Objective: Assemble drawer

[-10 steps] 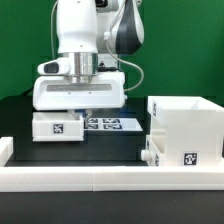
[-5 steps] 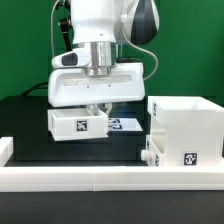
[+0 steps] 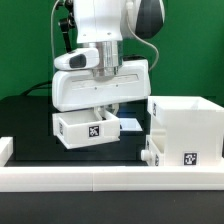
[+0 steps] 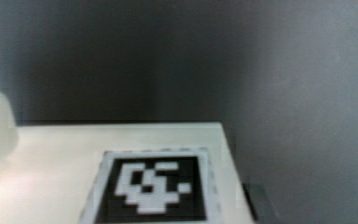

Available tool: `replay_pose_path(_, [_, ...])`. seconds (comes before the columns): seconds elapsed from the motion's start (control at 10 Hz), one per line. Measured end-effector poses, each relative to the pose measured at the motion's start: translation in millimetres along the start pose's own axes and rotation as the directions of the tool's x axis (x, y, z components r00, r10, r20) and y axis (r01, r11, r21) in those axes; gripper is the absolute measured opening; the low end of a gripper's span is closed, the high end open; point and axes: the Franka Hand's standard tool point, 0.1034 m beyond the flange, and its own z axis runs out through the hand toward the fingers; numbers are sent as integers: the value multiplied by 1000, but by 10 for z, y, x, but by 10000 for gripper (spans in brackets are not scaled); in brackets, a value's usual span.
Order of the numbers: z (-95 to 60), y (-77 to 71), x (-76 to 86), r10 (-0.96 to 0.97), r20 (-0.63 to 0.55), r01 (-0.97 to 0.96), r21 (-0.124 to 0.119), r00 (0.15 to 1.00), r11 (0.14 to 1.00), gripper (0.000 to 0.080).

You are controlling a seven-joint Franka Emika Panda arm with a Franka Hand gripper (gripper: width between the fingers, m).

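My gripper (image 3: 101, 108) is shut on a shallow white drawer tray (image 3: 88, 129) with a black-and-white tag on its front. It holds the tray slightly tilted, just above the black table. The tall white boxy housing (image 3: 186, 128) stands at the exterior view's right, open at the top, with a tag low on its front. A gap separates the tray from the housing. The wrist view is blurred and shows the tray's white surface (image 4: 51, 160) and its tag (image 4: 153, 185) close up; my fingers do not show clearly there. A second tray sits in the housing's lower part.
The low white rail (image 3: 90, 177) runs along the table's front edge. The marker board (image 3: 130, 124) lies flat behind the held tray, mostly hidden by it. A small white knob-like part (image 3: 150, 156) sticks out at the housing's lower left.
My gripper has carried the tray toward the exterior view's right, closer to the housing. The tray now covers most of the marker board and hangs slightly tilted.
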Motion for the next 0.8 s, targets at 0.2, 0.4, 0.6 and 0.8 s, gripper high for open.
replay_pose_path(0.2, [0,14,-1,-145,1,145,-2,989,989,42])
replay_pose_path(0.4, [-57,122,76,-399,1,399,-19,917,917,42])
replay_pose_path(0.6, [-113,157,181,-583,13,583,-46,812,811,42])
replay_pose_path(0.8, [-102,166,166,-678,23,679,-42,734,733,42])
